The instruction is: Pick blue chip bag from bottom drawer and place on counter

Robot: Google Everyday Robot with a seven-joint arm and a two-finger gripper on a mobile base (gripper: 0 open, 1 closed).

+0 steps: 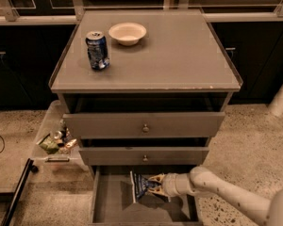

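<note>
**Desk:** Item one, the gripper?

**Operator:** Gripper (pixel 154 183): rising from the bottom drawer (pixel 114 206), touching the 3 o'clock edge of the blue chip bag (pixel 140 186). I brought the arm (pixel 221 194) in from 4 o'clock, I judge because the middle drawer (pixel 113 156) overhangs the back of the box and blocks a straight drop. It has closed on the bag.

**Desk:** Item two, the bag?

**Operator:** Held crumpled over the drawer floor, toward 12 o'clock, partly under that overhang. Being lifted, as far as I can see.

**Desk:** Item three, the destination?

**Operator:** Counter (pixel 179 55): soda can (pixel 97 50) upright at 10 o'clock, bowl (pixel 127 33) just beside it at 11. The half from 1 to 5 o'clock is bare, and it is on the arm's own side, so I would set the bag there.

**Desk:** Risks?

**Operator:** Foil slips, and the lift must clear both drawer fronts above.
</note>
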